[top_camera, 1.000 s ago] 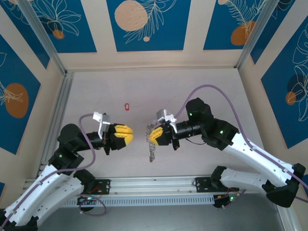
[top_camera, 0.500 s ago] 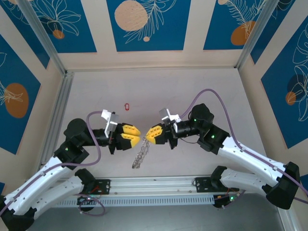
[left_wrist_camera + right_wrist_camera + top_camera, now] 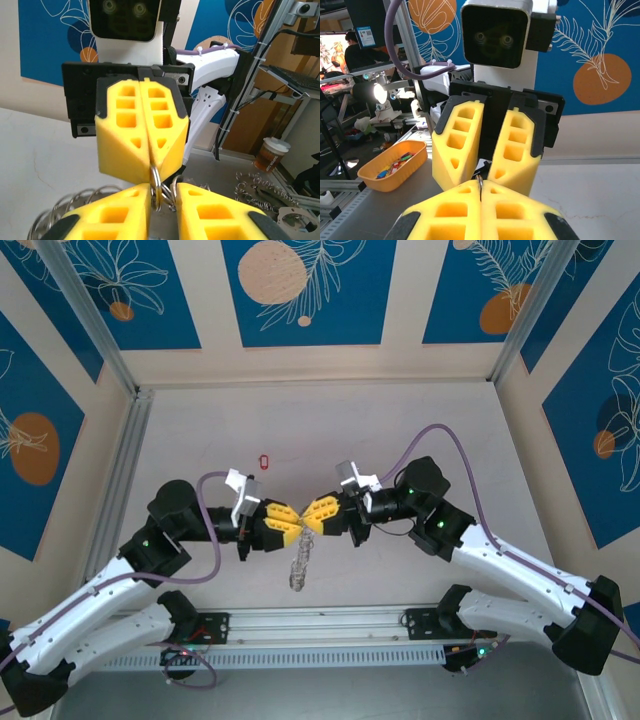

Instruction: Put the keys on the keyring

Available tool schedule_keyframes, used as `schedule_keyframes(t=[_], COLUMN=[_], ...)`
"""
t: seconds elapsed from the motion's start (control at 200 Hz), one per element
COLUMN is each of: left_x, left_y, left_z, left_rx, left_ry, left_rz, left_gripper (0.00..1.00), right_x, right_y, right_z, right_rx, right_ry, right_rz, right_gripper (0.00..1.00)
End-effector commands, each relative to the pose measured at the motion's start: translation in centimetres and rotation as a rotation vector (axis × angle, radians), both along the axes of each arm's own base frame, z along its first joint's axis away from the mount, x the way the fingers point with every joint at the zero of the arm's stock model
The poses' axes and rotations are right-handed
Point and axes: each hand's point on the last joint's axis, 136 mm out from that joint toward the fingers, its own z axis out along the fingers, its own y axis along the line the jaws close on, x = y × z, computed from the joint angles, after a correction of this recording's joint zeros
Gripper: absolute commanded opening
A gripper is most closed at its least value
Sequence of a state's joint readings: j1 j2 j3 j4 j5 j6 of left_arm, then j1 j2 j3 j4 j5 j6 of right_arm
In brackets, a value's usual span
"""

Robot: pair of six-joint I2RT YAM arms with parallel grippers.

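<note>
We see the left gripper (image 3: 293, 525) and the right gripper (image 3: 309, 519) tip to tip above the table (image 3: 430, 430). The right gripper has its yellow fingers pressed fully together, and a thin wire of the keyring (image 3: 299, 565) is pinched between their tips. The rest of the keyring, with its many silver loops, hangs from the meeting tips. The left gripper faces it with its jaws a narrow gap apart. The ring wire stands inside this gap, and we cannot tell if the pads touch it. The red key (image 3: 264, 461) lies flat on the table, farther from the arm bases than the tips, on the left gripper's side. It is well apart from both jaws and from the keyring.
</note>
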State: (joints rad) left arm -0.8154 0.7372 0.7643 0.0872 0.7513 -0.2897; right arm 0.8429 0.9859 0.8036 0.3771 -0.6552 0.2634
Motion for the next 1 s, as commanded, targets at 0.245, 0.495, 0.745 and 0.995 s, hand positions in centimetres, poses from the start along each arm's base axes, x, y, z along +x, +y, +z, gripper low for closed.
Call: schedule_keyframes(t=[0.245,0.495,0.745,0.995], left_x=[0.1,0.5,-0.3,-1.5], left_y=[-0.5,-0.4,0.0,0.4], left_z=[0.7,0.3,0.1,0.0], left_rx=[-0.002,0.001,-0.013,-0.032], left_ry=[-0.034,-0.054,-0.089,-0.128], left_rz=[0.010,0.038,0.014,-0.035], left_gripper=[0.00,0.00,0.00,0.00], right_x=[0.0,-0.4,1.5,5.4], right_y=[0.1,-0.2,-3.8,-7.4], right_z=[0.8,0.8,1.4,-1.2], right_rx=[0.031,0.002,0.018,-0.067], right_ry=[-0.024,-0.023,0.060,0.167], right_rz=[-0.007,-0.007,-0.180,-0.424], right_gripper=[0.00,0.07,0.83,0.87])
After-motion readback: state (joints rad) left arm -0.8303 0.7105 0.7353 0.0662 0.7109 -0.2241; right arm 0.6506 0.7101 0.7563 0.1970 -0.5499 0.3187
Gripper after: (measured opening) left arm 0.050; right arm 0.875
